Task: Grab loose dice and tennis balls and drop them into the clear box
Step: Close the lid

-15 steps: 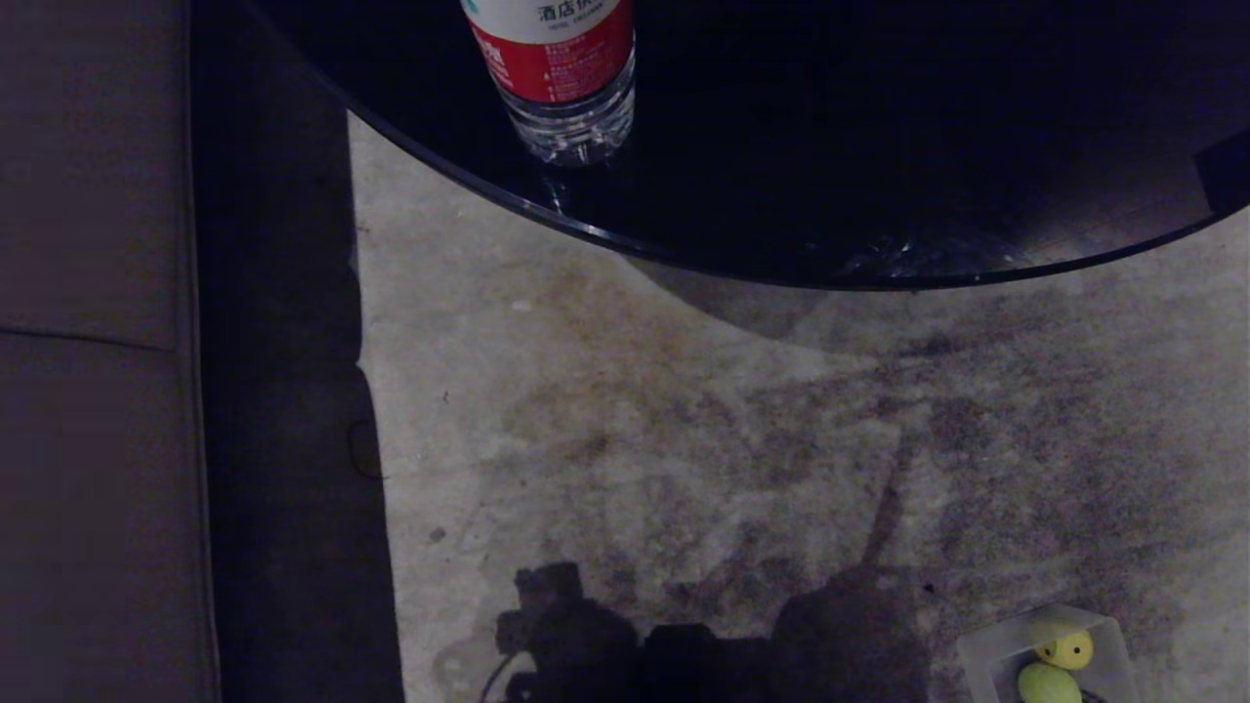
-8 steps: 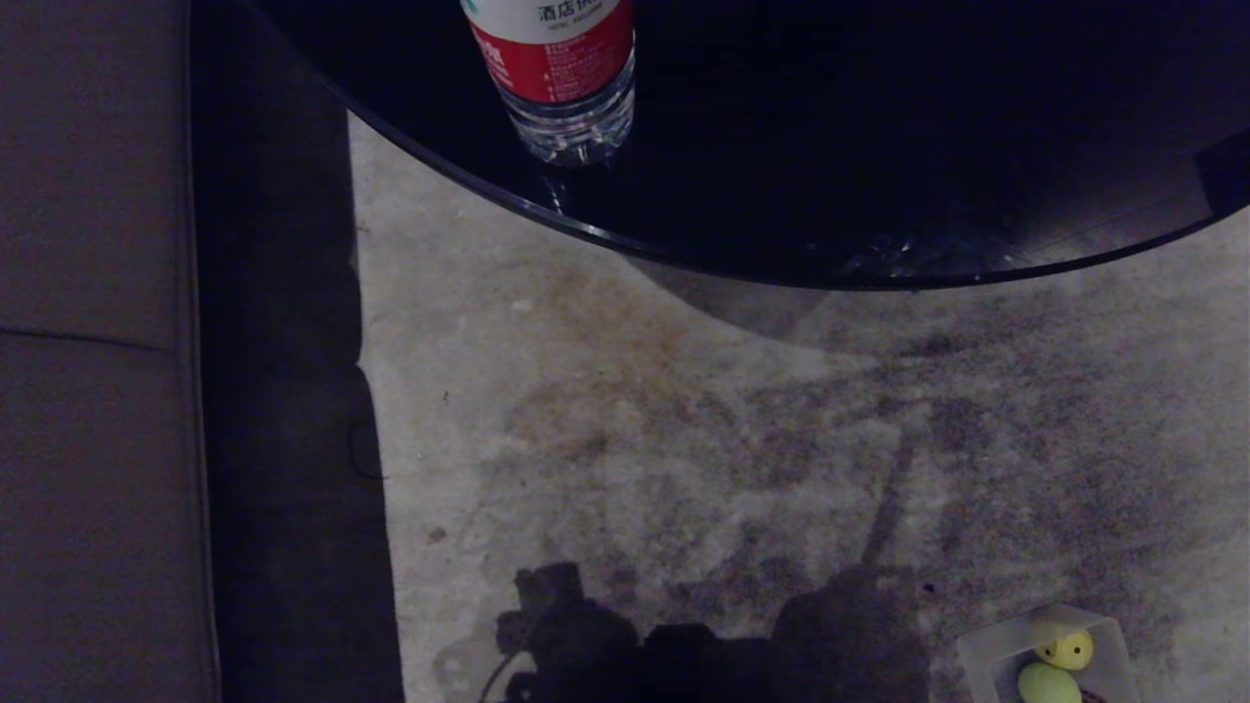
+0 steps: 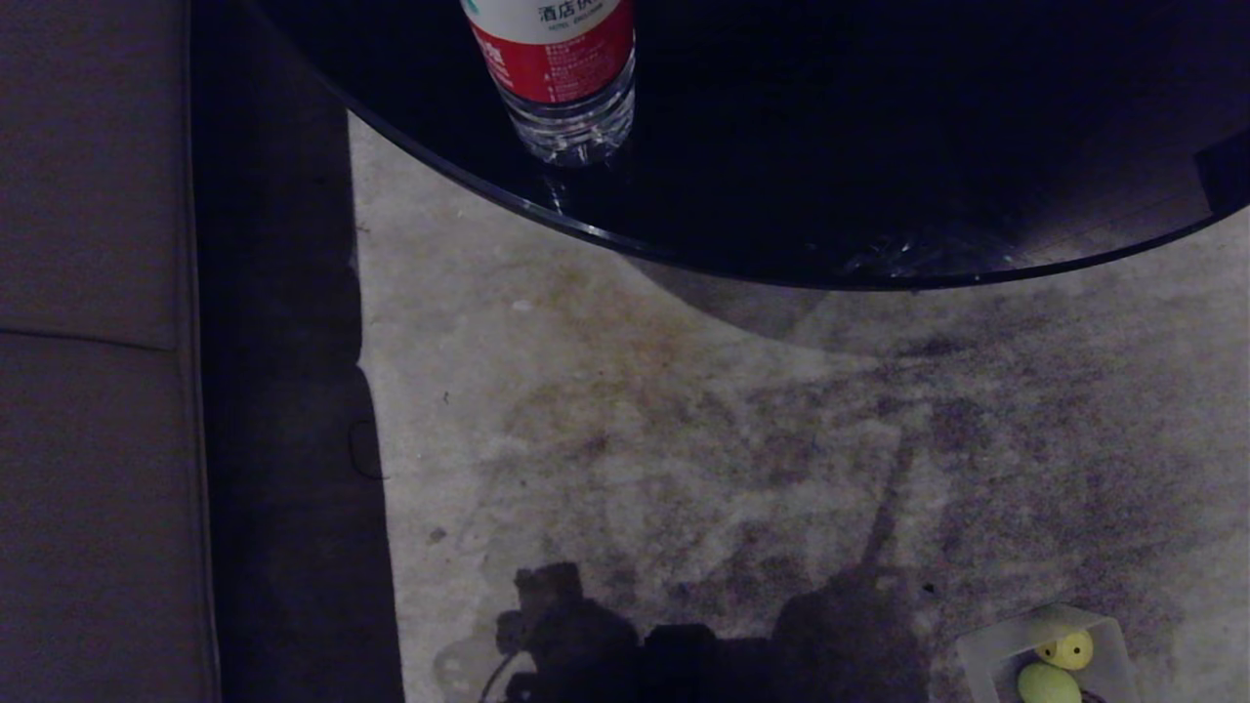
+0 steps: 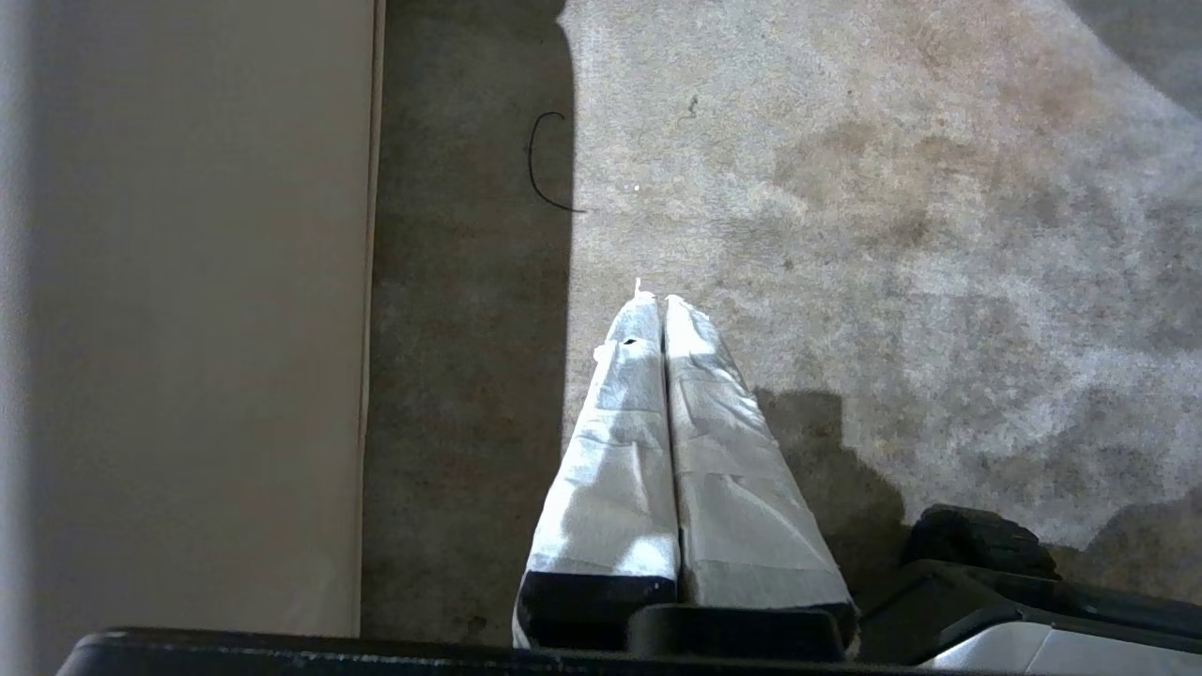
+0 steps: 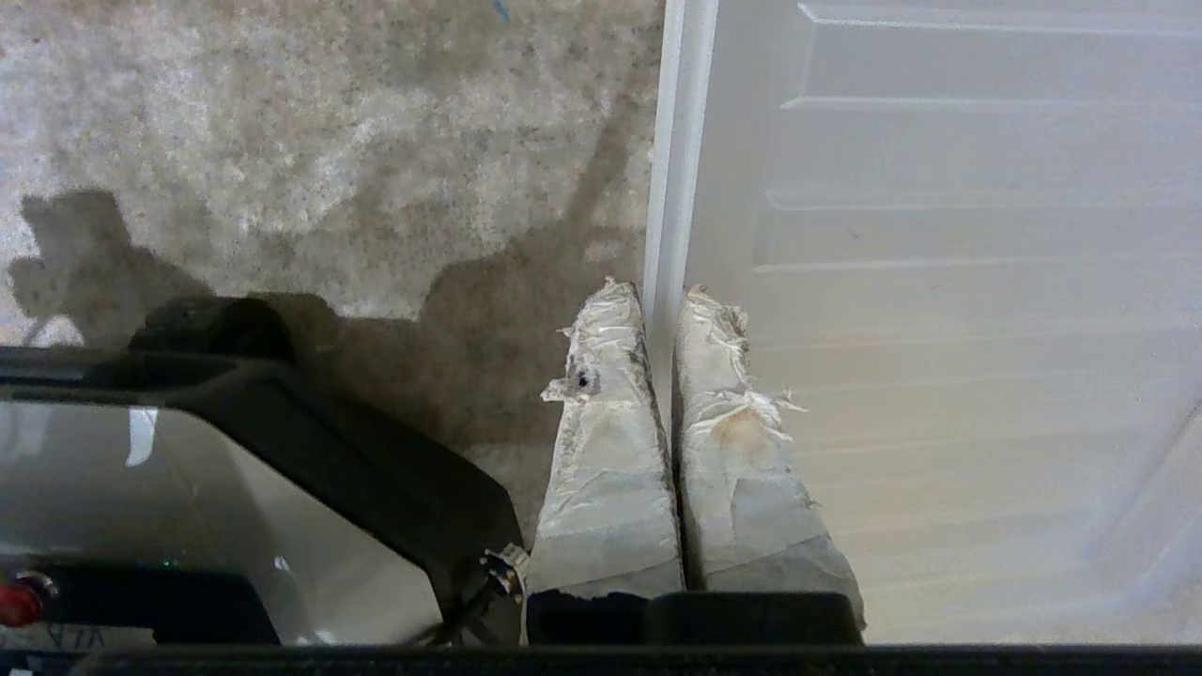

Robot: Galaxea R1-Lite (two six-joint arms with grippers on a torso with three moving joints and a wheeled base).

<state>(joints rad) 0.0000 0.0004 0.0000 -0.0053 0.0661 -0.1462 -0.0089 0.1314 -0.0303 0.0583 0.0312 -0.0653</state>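
- The right hand [image 5: 662, 300] is closed with its taped fingers [image 5: 610, 413] pressed together and nothing between them; it hangs above the edge of a flat ribbed lid panel [image 5: 939, 282] that lies on the carpet [image 5: 329, 122], one finger over the panel and one over the carpet
- The left hand [image 4: 657, 305] is likewise closed and empty, pointing down at bare carpet with a sofa base [image 4: 188, 329] off to its side; it looks parked, since no task item lies near it
- The clear box [image 3: 981, 654] sits on the carpet at the near right corner of the head view, on the right arm's side, which probably explains why that arm does the work
- Inside the box rest a yellow die [image 3: 1065, 647] with dark pips and a tennis ball [image 3: 1047, 683], just beside each other, so part of the collecting seems done
- No loose dice or balls show anywhere around either hand in these views; my guess is the robot needs to look elsewhere for the rest
- A water bottle [image 3: 564, 78] stands on the dark round worktop [image 3: 879, 146] farther ahead, well apart from both hands and not part of the job
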